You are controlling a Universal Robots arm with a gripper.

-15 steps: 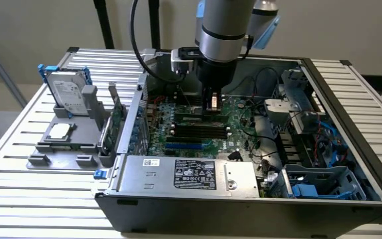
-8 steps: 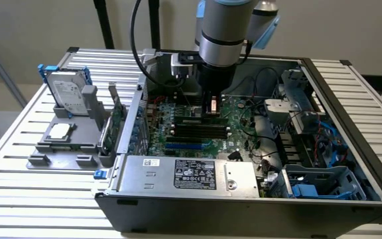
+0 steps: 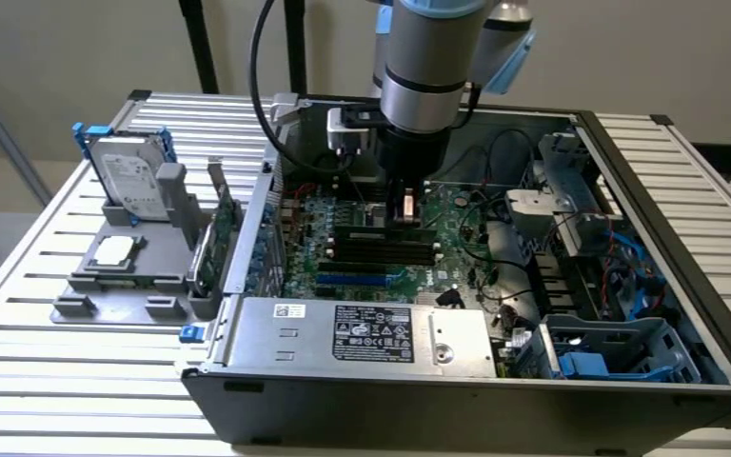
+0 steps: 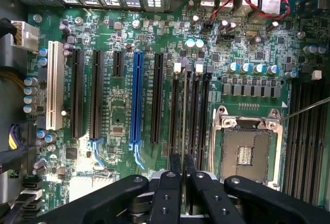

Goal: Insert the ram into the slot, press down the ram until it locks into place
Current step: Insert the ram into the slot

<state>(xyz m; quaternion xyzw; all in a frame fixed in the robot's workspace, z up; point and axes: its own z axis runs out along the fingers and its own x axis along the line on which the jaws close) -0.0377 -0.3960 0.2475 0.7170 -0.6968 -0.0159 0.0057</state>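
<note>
Ram (image 4: pixel 184 115) is pinched btwn the tool's (image 4: pixel 183 164) two black fingers (image 4: pixel 170 188). In the wrist view it shows edge-on, a thin pale line running out from the fingertips. The tool is pressed together on it, w/ only the board's thickness left btwn the pads.

Key relation: the ram's long axis lies parallel w/ the bank of black memory slots (image 4: pixel 203 110) directly under it, the same direction their white end latches (image 4: pixel 178 68) mark out. It lines up over a slot on the side of the bank nearer the blue slot (image 4: pixel 136 100); the empty CPU socket (image 4: pixel 247 152) lies on the bank's other side. Can't tell whether the lower edge has entered the slot or is just above it.

In the exterior view the tool (image 3: pixel 404 211) hangs straight down inside the open PC case (image 3: pixel 467 400), low over the slots (image 3: pixel 379 249) near the middle of the motherboard (image 3: pixel 321 211). The case rests on the slatted bench (image 3: pixel 35 400).

Judgement: side-to-side alignment looks close — the only offset that matters now is vertical, along the tool's own axis.
</note>
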